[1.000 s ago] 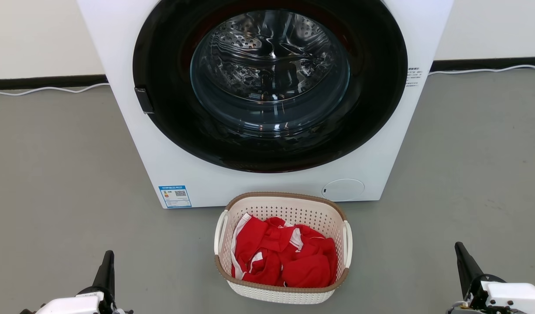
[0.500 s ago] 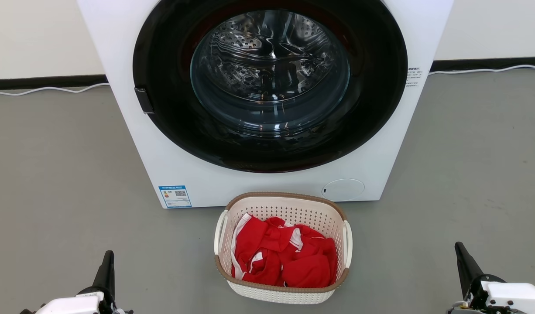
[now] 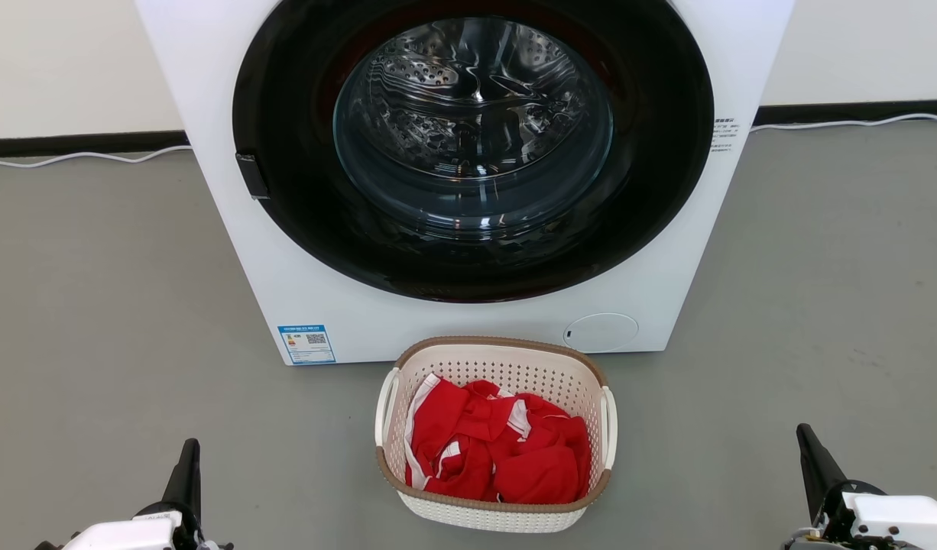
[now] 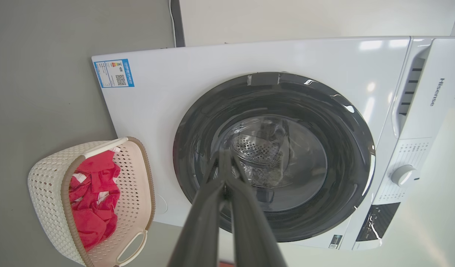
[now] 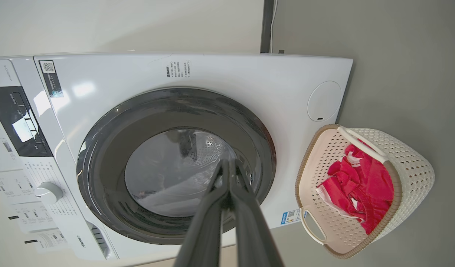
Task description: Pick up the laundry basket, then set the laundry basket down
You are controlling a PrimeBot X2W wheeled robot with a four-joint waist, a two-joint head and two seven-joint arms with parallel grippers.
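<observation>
Standing on the floor before the washer: one laundry basket, both hands closed and empty

1. Laundry basket (image 3: 507, 369). Cream-white perforated plastic with a brown woven-look rim and a white loop handle at 9 o'clock and at 3 o'clock. It sits upright on the grey floor (image 3: 94, 305), at 6 o'clock from the middle of the head view and just in front of the washer's lower edge. Whether the two touch cannot be told. It stands free of both hands.

2. Red garment (image 3: 499, 451). Crumpled, with white trim, lying inside the basket and covering most of its bottom.

3. Washer (image 3: 231, 229). White front-loader at 12 o'clock from the basket. Its dark round door (image 3: 300, 229) has a glass centre, through which the steel drum (image 3: 468, 99) shows. A blue label (image 3: 306, 344) is at 10 o'clock from the basket and a round cap (image 3: 600, 332) at 1 o'clock.

4. Left hand (image 3: 189, 451). At 9 o'clock from the basket, well apart from it. The two dark fingers are pressed together and hold nothing. In its wrist view the tips meet in front of the washer door.

5. Right hand (image 3: 805, 437). At 3 o'clock from the basket, well apart from it. Fingers pressed together, nothing between them.

6. White cable (image 3: 79, 156). Lies along the foot of the wall behind the washer.
</observation>
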